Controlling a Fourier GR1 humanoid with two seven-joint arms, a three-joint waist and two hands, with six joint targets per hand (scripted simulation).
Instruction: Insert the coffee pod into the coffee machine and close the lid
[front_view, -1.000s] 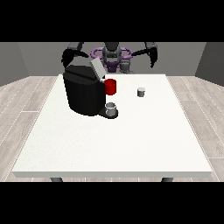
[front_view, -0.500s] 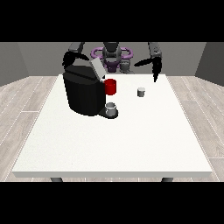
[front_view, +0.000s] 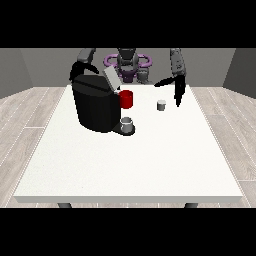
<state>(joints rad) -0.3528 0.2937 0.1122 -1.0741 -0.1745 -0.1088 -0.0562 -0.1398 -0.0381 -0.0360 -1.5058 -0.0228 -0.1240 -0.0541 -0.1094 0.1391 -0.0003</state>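
**Pod not yet picked up, lid up**

Although the hand at the view's right (front_view: 178, 91) hangs just beside the small grey cylindrical coffee pod (front_view: 161, 105), nothing of the task looks done. The pod stands upright on the large white table (front_view: 125, 165), apart from the bulky black coffee machine (front_view: 96, 105), whose grey lid (front_view: 111, 79) is tilted up. That hand's fingers point downward, fairly straight, holding nothing. The hand at the view's left (front_view: 80, 68) sits behind the machine; how its fingers lie I cannot tell. Grasping, inserting and closing all remain. A red cup (front_view: 126, 99) and a grey cup (front_view: 127, 124) sit at the machine's front.
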